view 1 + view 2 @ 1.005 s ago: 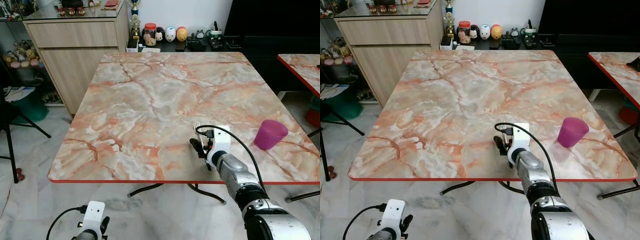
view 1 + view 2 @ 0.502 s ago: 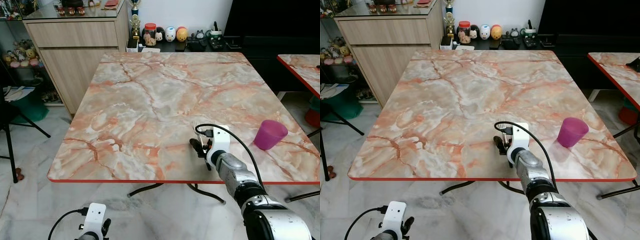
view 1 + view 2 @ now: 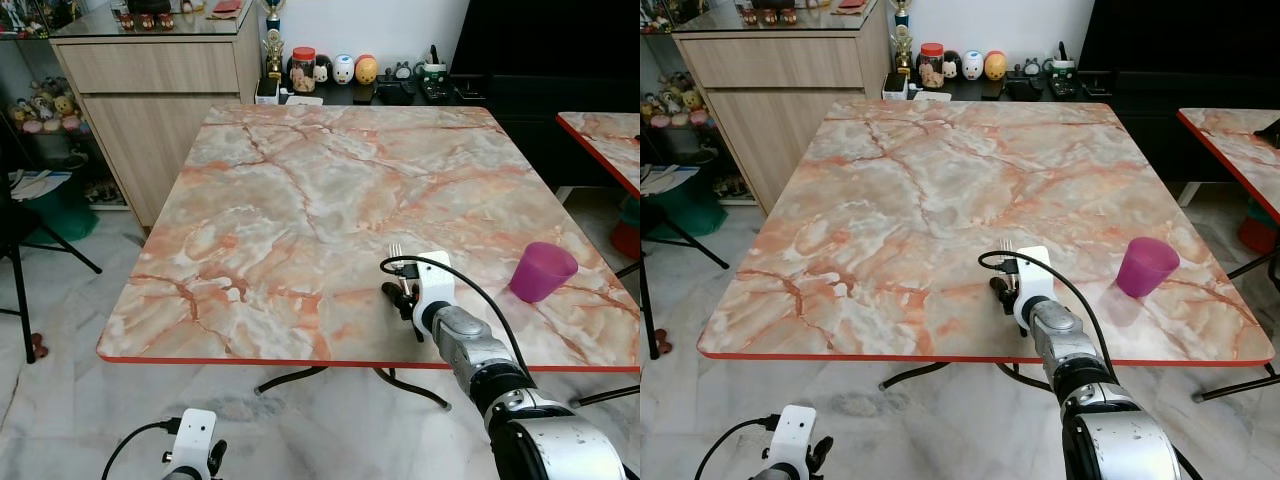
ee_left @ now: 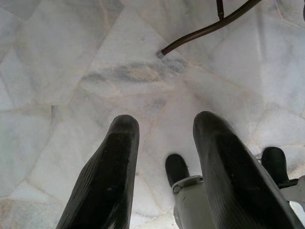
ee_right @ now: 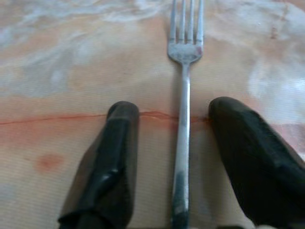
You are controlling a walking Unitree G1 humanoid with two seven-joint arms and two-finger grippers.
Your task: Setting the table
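My right pincer stands wide around the fork, lower right on the table; I should lift straight clear, not nudging it.

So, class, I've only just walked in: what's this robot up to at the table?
The robot is setting a marble-patterned table. Its right gripper is low over the near edge, with a metal fork lying flat on the tabletop between its two open fingers, tines pointing away from the robot. The fingers are apart and not pressing the handle. A purple cup stands upright to the right of the fork. The left gripper hangs idle over the tiled floor, fingers apart.
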